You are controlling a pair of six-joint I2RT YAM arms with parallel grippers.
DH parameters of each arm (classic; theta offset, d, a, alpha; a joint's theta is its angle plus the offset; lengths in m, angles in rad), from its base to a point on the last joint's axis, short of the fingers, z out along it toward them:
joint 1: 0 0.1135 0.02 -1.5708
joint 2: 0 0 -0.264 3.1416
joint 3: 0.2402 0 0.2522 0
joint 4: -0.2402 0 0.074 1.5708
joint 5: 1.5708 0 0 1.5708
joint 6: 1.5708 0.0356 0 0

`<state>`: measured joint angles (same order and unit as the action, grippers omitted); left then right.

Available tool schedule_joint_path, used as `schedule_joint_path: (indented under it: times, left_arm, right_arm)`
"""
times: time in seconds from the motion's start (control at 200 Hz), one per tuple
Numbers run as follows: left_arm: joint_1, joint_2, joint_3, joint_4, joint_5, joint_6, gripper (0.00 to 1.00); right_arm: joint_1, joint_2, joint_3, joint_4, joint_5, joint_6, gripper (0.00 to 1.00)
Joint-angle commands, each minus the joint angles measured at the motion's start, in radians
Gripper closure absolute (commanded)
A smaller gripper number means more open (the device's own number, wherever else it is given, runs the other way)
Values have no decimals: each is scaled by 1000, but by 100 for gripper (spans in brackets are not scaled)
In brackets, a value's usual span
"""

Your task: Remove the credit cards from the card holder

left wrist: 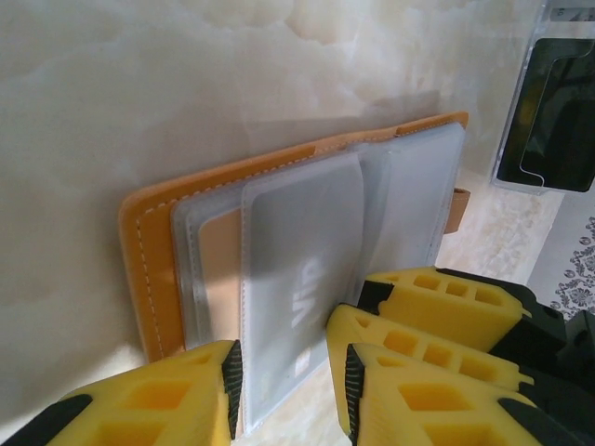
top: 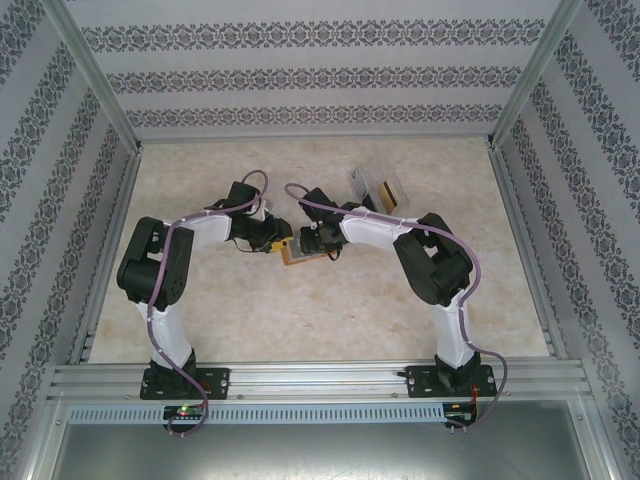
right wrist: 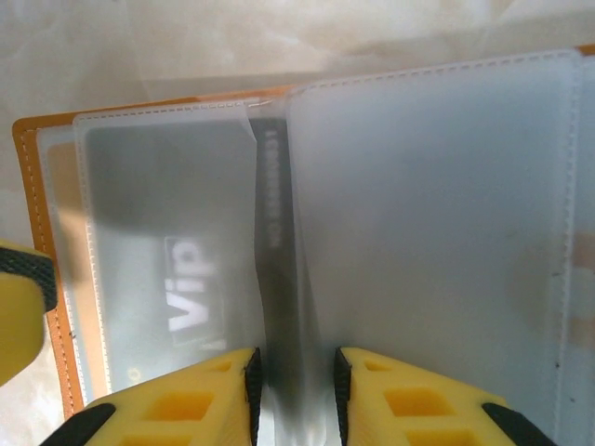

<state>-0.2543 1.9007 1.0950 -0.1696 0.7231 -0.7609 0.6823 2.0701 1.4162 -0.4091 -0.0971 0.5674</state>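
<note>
Right hand (right wrist: 297, 367) is part open over a frosted sleeve (right wrist: 288, 316) of the card holder (right wrist: 23, 186), dark card (right wrist: 274, 204) blurred inside; left hand's (left wrist: 293, 390) grip unclear.

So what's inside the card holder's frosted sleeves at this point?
Through one sleeve a grey card lettered VIP shows; at the fold, a dark numbered card sits nearly edge-on. The frosted plastic hides whether the other sleeves hold anything.

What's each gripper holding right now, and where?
Right gripper is part open over the near edge of a sleeved dark card standing on edge. Left gripper straddles the VIP sleeve; a grip cannot be told.
</note>
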Motion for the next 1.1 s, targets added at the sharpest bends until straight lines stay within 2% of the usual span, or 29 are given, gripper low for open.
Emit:
schedule_joint_path:
  times: [0.0,0.535,1.094]
  left_arm:
    - [-7,26,29,2,9,17,62]
    - [-12,77,93,-96,9,82,64]
    - [-42,118,153,-212,-85,140,63]
  right_arm:
    - [-12,16,-39,-18,-20,18,70]
    - [-29,8,-69,17,-60,37,73]
    - [-47,7,-98,39,-84,67,78]
